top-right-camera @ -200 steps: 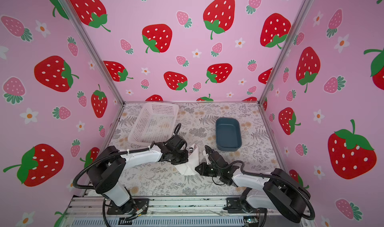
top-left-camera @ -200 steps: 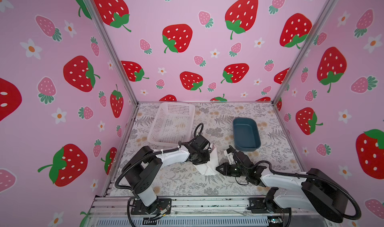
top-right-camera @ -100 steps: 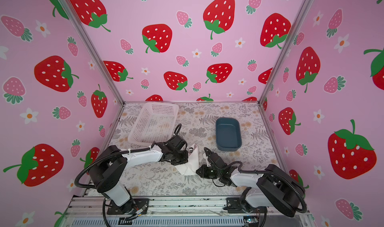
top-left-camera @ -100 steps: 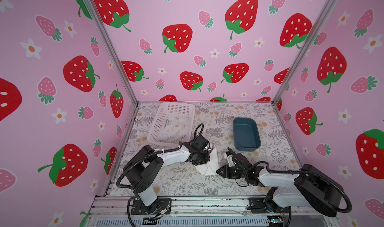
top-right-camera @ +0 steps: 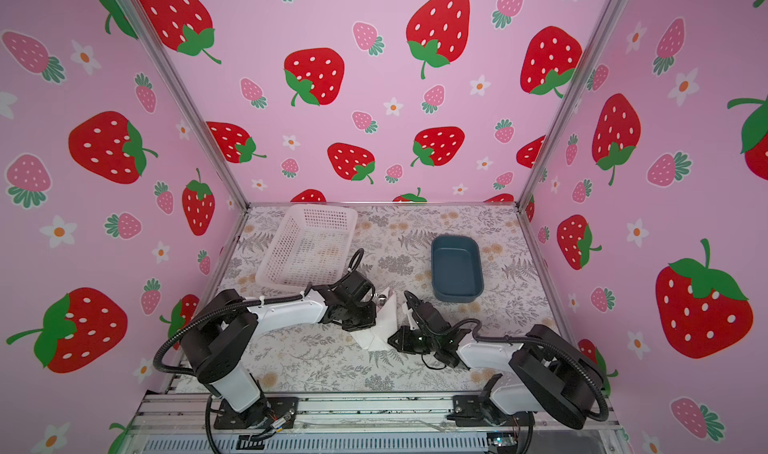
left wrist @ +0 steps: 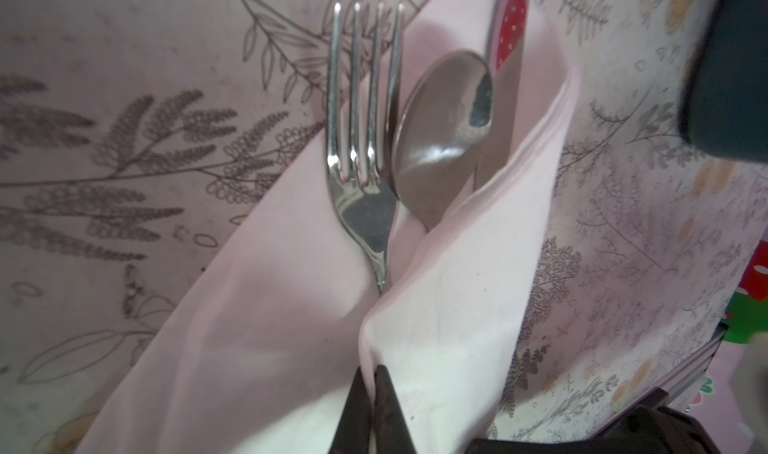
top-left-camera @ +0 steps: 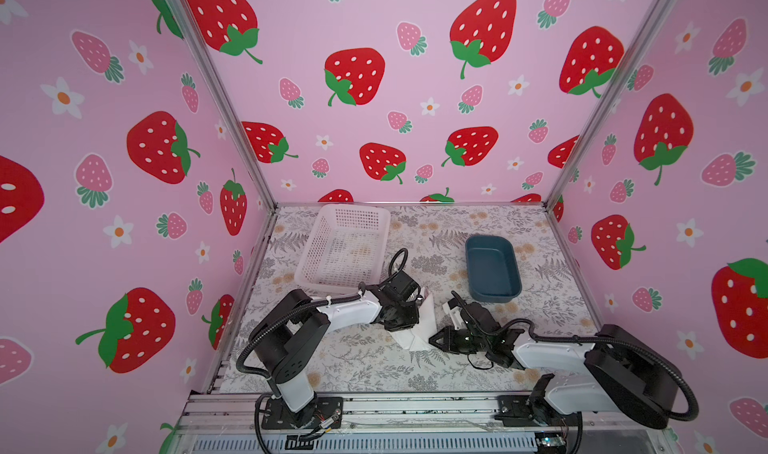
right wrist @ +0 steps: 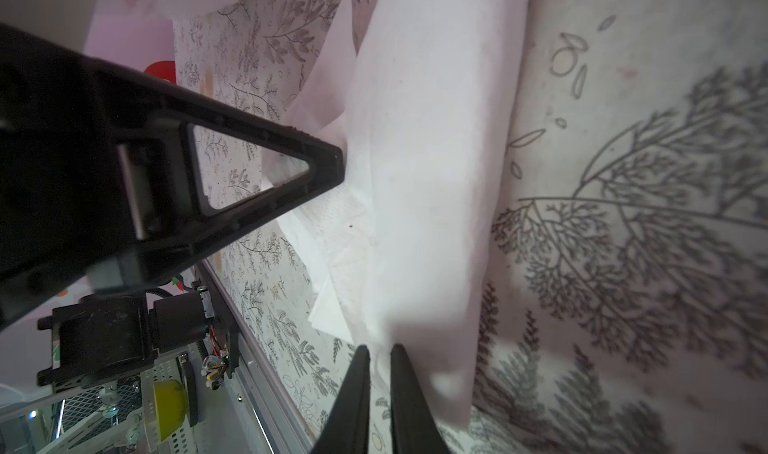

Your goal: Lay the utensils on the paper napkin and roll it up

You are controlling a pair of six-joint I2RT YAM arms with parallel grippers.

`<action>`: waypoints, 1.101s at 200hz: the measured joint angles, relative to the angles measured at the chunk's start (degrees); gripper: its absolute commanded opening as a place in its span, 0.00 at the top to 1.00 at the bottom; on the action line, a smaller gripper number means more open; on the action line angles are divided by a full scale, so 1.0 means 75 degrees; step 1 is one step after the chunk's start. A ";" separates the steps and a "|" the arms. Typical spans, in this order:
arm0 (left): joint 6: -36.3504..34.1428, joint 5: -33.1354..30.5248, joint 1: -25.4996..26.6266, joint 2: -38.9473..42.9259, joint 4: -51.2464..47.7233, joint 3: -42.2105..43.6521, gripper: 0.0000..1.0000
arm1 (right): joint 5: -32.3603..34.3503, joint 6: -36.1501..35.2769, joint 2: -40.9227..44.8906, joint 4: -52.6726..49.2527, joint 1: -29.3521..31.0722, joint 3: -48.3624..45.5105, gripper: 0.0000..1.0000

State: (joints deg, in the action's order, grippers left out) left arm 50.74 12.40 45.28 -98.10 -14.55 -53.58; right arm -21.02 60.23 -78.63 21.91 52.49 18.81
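Against a second ago, the biggest change is in the right arm (top-left-camera: 552, 350). Its dark rear link has swung a little toward the middle of the floral cloth (top-left-camera: 365, 364), and the wrist has turned with it; most of that shift was already done half a second back. The left arm (top-left-camera: 349, 310) lies as it did, stretched low from the front rail.

The white basket (top-left-camera: 345, 248) at the back left and the blue tray (top-left-camera: 492, 269) at the back right have not moved (nothing touches either).

The paper napkin (top-left-camera: 422, 323) sits where it was, between the two wrists near the middle front of the cloth. It is folded over into a long loose wrap.

In the left wrist view the fork (left wrist: 361, 161) and the spoon (left wrist: 440, 140) lie side by side on the napkin, touching. Their heads stick out of the fold and their handles are hidden under it.

The left gripper (left wrist: 374, 375) stays clamped tight on a raised crease of the napkin. The right gripper (right wrist: 379, 354) keeps its tip at the wrap's front end, fingers drawn almost together with a sliver of napkin pinched between them.
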 measured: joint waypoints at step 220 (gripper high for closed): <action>-0.0058 -0.0052 0.0000 0.0000 -0.0009 0.0003 0.90 | -0.0026 -0.0035 -0.0705 0.0096 0.0338 0.0487 0.85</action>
State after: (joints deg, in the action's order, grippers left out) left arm 50.30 12.01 45.28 -98.10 -14.61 -53.56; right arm -21.21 59.96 -83.92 22.63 55.02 22.46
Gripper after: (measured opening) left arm 0.090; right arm 0.150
